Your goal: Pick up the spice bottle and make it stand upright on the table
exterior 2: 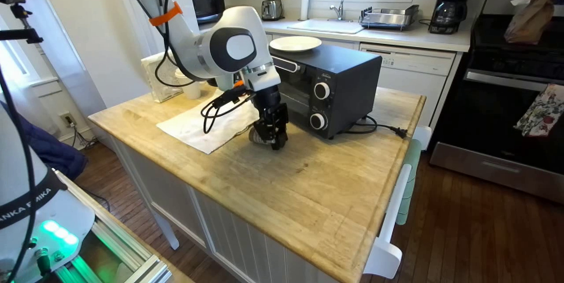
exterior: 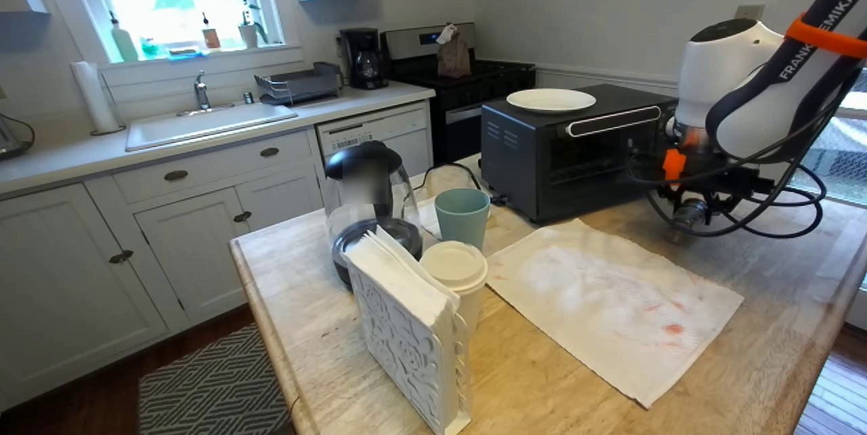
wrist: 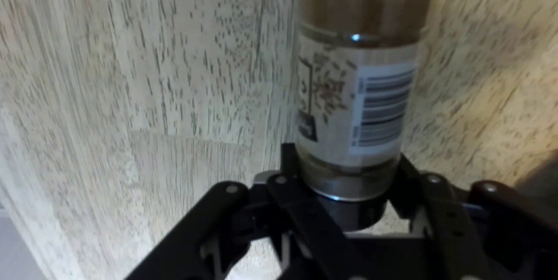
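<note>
The spice bottle (wrist: 359,92) is a small clear jar with brown contents, a pale barcode label and a dark cap. In the wrist view its cap end sits between the fingers of my gripper (wrist: 346,162), which press on both sides near the cap. The gripper is shut on it. In an exterior view the bottle (exterior 2: 257,136) sticks out sideways from the gripper (exterior 2: 274,135), low over the table (exterior 2: 308,195). It also shows below the wrist in an exterior view (exterior: 689,213), partly hidden by cables. I cannot tell whether it touches the wood.
The black toaster oven (exterior: 576,157) with a white plate (exterior: 551,100) on top stands close beside the gripper. A stained paper towel (exterior: 609,299) lies beside it. A teal mug (exterior: 462,218), lidded cup (exterior: 454,265), kettle (exterior: 372,211) and napkin holder (exterior: 410,340) stand farther off.
</note>
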You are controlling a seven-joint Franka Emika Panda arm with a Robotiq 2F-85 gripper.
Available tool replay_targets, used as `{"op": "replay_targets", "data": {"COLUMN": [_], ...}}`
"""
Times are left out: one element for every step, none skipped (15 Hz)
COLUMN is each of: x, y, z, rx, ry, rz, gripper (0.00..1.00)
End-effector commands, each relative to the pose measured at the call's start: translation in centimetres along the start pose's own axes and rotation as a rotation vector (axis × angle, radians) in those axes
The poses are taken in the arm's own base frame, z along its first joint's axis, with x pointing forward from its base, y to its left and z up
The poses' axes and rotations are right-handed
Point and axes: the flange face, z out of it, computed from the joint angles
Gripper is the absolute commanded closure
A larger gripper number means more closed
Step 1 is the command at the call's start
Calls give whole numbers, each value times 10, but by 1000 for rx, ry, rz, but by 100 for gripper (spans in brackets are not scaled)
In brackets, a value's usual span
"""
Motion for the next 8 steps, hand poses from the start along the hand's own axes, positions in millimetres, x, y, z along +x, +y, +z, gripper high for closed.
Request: {"op": "replay_targets", "data": {"x": [-1,-1,-2,-4,-8,-13,-18,-23], "y": [7,7,6,6,5,3,1,0], "z": [-16,-19,-22,-26,-30,-30,-32,-34], "rx": [-7,-13,-16,-16,-13,-14,-13,-12], "ry": [125,169,211,252,290,333,374,411], "rz": [15,21,29,40,50,60,67,76], "gripper": [75,75,75,75,75,75,75,75]}}
